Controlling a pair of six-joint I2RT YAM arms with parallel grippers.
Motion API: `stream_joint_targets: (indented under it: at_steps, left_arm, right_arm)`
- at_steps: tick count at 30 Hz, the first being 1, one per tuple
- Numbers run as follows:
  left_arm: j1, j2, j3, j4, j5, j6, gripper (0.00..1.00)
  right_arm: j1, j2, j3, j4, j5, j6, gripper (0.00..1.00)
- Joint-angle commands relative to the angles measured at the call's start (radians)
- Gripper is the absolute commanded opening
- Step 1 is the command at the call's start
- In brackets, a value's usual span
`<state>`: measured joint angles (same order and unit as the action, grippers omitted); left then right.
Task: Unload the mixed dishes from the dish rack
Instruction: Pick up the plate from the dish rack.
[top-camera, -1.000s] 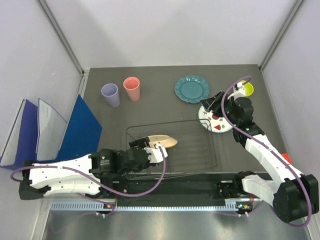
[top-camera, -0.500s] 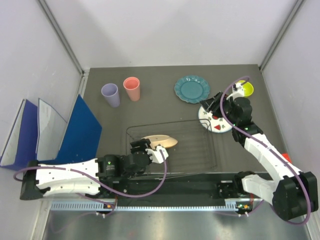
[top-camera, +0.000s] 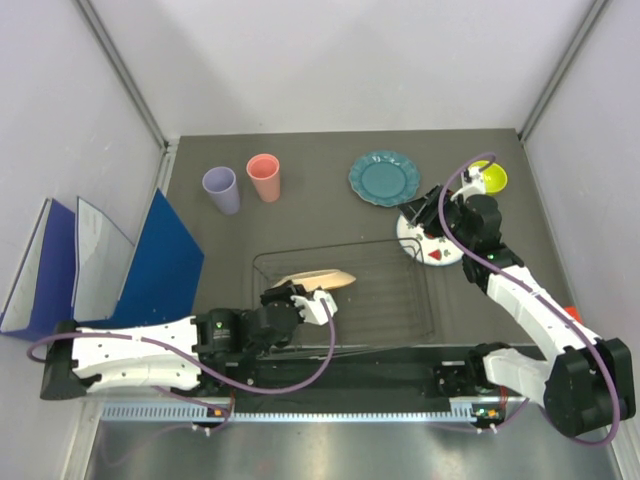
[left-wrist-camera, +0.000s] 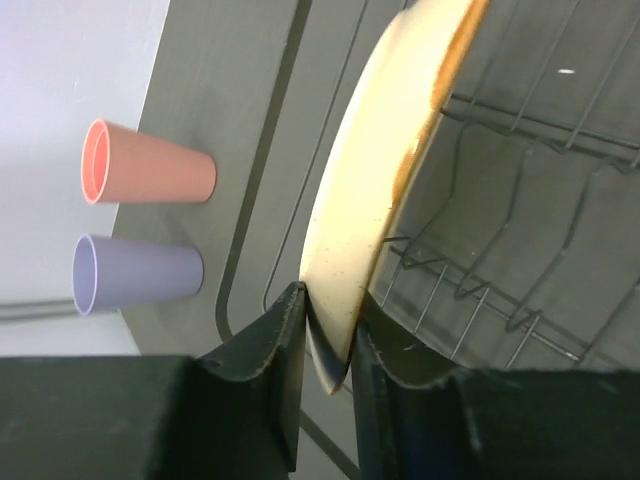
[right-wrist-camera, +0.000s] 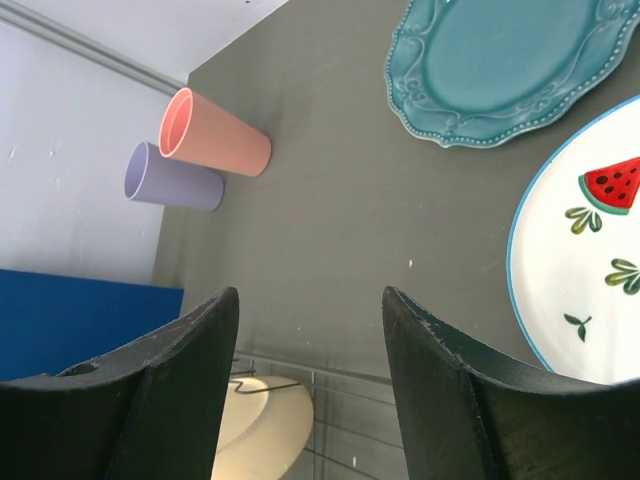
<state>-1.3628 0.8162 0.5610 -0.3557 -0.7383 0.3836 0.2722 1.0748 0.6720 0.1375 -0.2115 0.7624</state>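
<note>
The peach plate (top-camera: 322, 279) (left-wrist-camera: 375, 180) stands on edge among the tines of the dark wire dish rack (top-camera: 400, 290) (left-wrist-camera: 520, 200). My left gripper (top-camera: 300, 297) (left-wrist-camera: 330, 305) is shut on its near rim, one finger on each face. My right gripper (top-camera: 418, 215) (right-wrist-camera: 310, 295) hangs open and empty over the left edge of the white plate (top-camera: 437, 255) (right-wrist-camera: 590, 280). On the table behind the rack lie the teal plate (top-camera: 381, 179) (right-wrist-camera: 500, 60), the yellow-green bowl (top-camera: 493, 177), the lavender cup (top-camera: 221, 189) (left-wrist-camera: 135, 272) and the salmon-pink cup (top-camera: 264, 176) (left-wrist-camera: 145, 175).
Blue folders (top-camera: 150, 260) lean against the left wall, close to the left arm. Pale walls close in the table on three sides. A small orange thing (top-camera: 570, 313) shows by the right arm's forearm.
The left gripper's jaws have closed onto the peach plate's rim, and the plate has tipped a little. The right arm has hardly moved.
</note>
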Motion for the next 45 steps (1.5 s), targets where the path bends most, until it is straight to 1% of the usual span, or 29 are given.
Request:
stream_joint_targets:
  at_steps: [1,2,4,5,7,14,20,32,34,38,43,45]
  left_arm:
    - [-0.004,-0.011,0.054,0.012,0.007,-0.017,0.22]
    - [-0.004,-0.009,0.059,0.011,0.007,-0.017,0.17]
    - [-0.004,-0.011,0.069,0.009,0.008,-0.012,0.12]
    - [-0.004,-0.011,0.074,0.009,0.008,-0.011,0.05]
    - [-0.002,-0.008,0.082,0.017,0.004,0.000,0.00]
    - [-0.004,-0.005,0.100,0.049,-0.012,0.054,0.00]
    - [-0.002,-0.011,0.152,0.072,-0.052,0.141,0.00]
    - [-0.001,0.003,0.350,0.058,-0.042,0.241,0.00]
    - [-0.001,0.008,0.393,0.075,-0.044,0.250,0.00]
    - [-0.002,0.014,0.471,0.181,-0.026,0.297,0.00]
    - [-0.001,0.089,0.556,0.175,-0.029,0.276,0.00]
    - [0.002,0.113,0.588,0.167,-0.029,0.226,0.00]
  right_arm:
    - [0.010,-0.006,0.003,0.045,-0.009,-0.002,0.59]
    - [0.010,-0.004,0.001,0.045,-0.009,0.002,0.59]
    - [0.010,-0.006,0.003,0.045,-0.009,0.000,0.59]
    - [0.010,-0.006,0.001,0.045,-0.009,0.002,0.59]
    - [0.010,-0.004,0.001,0.045,-0.009,0.003,0.59]
    - [0.010,-0.003,-0.002,0.045,-0.009,0.005,0.59]
    - [0.010,-0.006,0.008,0.042,-0.009,0.003,0.59]
    - [0.010,-0.012,0.017,0.037,-0.015,0.006,0.59]
    - [0.009,-0.016,0.041,0.021,-0.016,0.005,0.59]
    - [-0.027,-0.053,0.110,-0.024,-0.012,0.000,0.59]
    - [-0.047,-0.113,0.190,-0.079,-0.003,-0.003,0.59]
    - [-0.048,-0.133,0.193,-0.081,0.001,0.012,0.59]
